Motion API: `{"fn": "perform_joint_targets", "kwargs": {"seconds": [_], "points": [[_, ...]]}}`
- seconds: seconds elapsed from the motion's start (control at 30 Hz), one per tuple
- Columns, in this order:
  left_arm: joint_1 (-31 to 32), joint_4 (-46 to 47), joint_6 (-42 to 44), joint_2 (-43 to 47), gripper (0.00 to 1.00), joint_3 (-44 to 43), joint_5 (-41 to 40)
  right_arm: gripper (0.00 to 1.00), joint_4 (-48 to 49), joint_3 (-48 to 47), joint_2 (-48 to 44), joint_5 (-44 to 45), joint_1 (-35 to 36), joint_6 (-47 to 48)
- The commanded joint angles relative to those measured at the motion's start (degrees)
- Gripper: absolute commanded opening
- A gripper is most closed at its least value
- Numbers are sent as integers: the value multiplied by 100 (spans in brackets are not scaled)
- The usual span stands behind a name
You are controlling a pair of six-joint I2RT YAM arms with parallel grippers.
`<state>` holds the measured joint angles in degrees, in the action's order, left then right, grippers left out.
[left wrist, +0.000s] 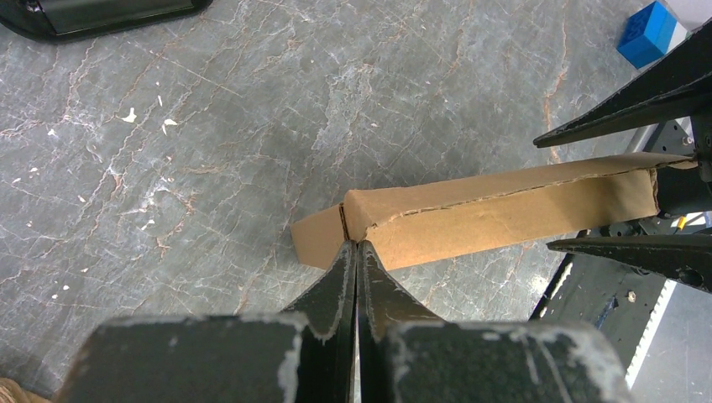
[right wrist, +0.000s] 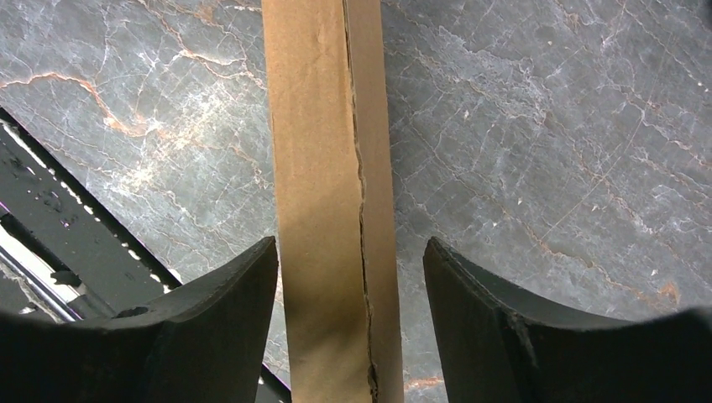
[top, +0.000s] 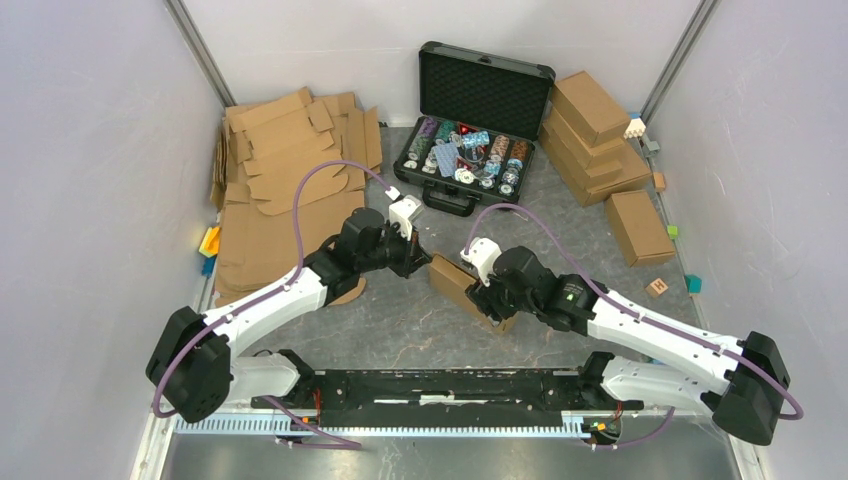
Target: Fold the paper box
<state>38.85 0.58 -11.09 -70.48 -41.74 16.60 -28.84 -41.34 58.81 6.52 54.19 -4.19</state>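
Observation:
The paper box (top: 462, 285) is a folded-up brown cardboard box standing on edge on the grey table between the two arms. In the left wrist view the box (left wrist: 504, 214) runs off to the right, and my left gripper (left wrist: 357, 245) is shut with its tips against the box's near corner. In the right wrist view the box (right wrist: 323, 168) runs straight up between the fingers. My right gripper (right wrist: 350, 252) is open around it: the left finger sits close to the box's side, and the right finger stands apart from it.
A stack of flat cardboard blanks (top: 290, 180) lies at the back left. An open black case (top: 470, 130) of small parts stands at the back. Finished brown boxes (top: 595, 140) are piled at the back right, with one more (top: 638, 226) nearer. Small coloured blocks (top: 693, 283) lie by the right wall.

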Motion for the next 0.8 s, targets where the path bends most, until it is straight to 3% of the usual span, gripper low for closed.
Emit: {"fn": "perform_joint_targets", "kwargs": {"seconds": [0.0, 0.2, 0.3, 0.53, 0.77], "points": [[-13, -234, 91, 1, 2, -17, -46, 72, -11, -242, -53, 74, -14, 251], [-13, -199, 46, -68, 2, -28, 17, 77, 238, -337, -17, 296, -12, 368], [-18, -195, 41, -71, 2, -29, 19, 68, 291, -443, 117, 219, 1, 530], [-18, -172, 19, -66, 4, -28, 36, 38, 372, -550, 340, 22, 30, 567], [-17, -76, -106, -6, 34, 54, -86, 36, 352, -417, 277, -45, 29, 586]]}}
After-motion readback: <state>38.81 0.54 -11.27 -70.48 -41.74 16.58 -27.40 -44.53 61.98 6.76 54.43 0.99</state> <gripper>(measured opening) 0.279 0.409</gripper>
